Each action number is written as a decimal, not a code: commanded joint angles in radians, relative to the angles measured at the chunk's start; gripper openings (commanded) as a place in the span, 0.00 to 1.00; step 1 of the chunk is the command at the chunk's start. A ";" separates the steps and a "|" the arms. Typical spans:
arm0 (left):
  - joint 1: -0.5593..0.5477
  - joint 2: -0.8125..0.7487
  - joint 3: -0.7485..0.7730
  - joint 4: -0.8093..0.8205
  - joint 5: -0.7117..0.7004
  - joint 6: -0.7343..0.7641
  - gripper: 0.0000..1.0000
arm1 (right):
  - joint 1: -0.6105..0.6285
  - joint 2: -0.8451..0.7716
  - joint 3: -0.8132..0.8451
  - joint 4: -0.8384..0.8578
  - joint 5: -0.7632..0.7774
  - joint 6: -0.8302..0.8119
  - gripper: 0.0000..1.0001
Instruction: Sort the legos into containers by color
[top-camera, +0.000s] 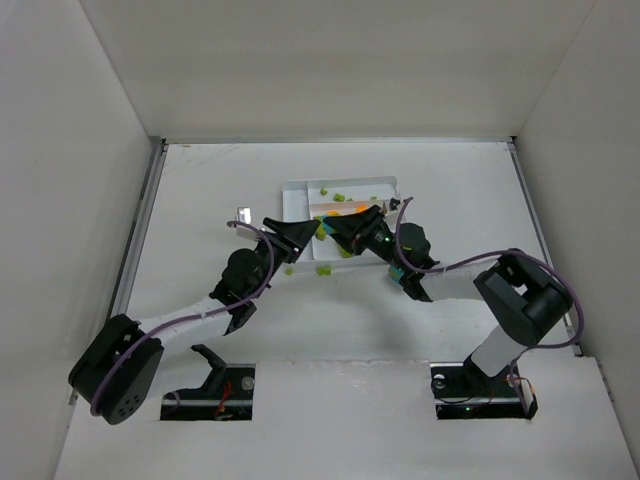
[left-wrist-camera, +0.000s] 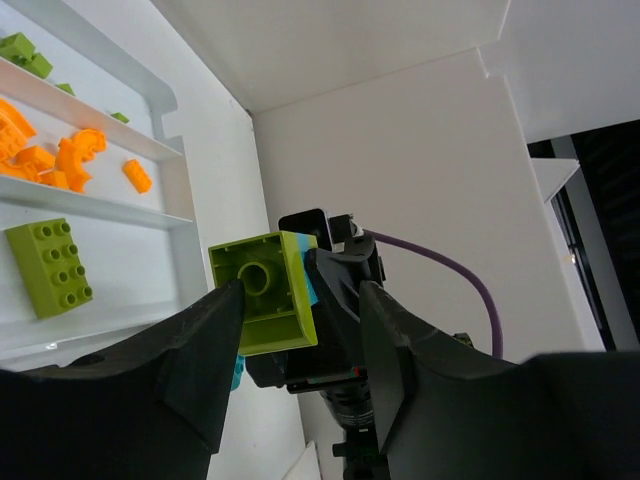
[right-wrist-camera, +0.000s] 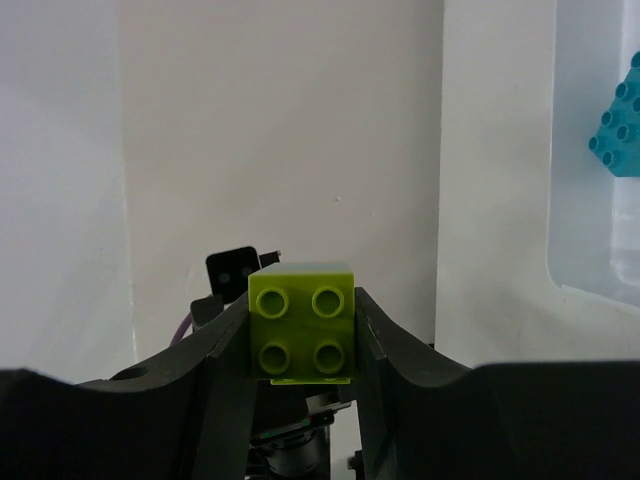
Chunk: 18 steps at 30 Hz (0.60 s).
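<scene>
Legos in lime green (top-camera: 322, 268) lie loose on the white surface (top-camera: 200, 200) just in front of the tray (top-camera: 300, 192). More pieces sit inside its long compartments. In the left wrist view, small green bits (left-wrist-camera: 25, 50) fill the far compartment and orange pieces (left-wrist-camera: 70, 160) the middle one. A long lime brick (left-wrist-camera: 47, 265) lies flat in the nearest. A teal piece (right-wrist-camera: 620, 115) shows at the edge of the right wrist view.

Both arms reach inward from the near corners. The left arm stretches diagonally, and the right arm folds at its elbow and extends leftward. Their tips meet nose to nose above the tray's near edge.

The right pincer (right-wrist-camera: 302, 312) is pinching a square lime brick (right-wrist-camera: 301, 320) by two opposite sides, studs facing its own camera, held clear of the surface. The left pincer (left-wrist-camera: 300, 300) faces the brick's hollow underside with its fingers spread wider than the brick. One finger (left-wrist-camera: 205, 345) appears to touch the brick's edge, though the angle leaves that uncertain. The other finger stands apart from the brick, with part of the right pincer between them.
</scene>
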 joint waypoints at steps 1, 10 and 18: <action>-0.005 -0.002 0.033 0.095 0.060 -0.013 0.47 | 0.004 -0.001 0.008 0.130 -0.056 0.048 0.23; 0.038 0.058 0.108 0.011 0.151 -0.015 0.44 | -0.028 -0.050 -0.029 0.124 -0.044 0.007 0.23; 0.047 0.004 0.118 -0.083 0.132 0.002 0.48 | -0.031 -0.110 -0.061 0.049 -0.007 -0.061 0.23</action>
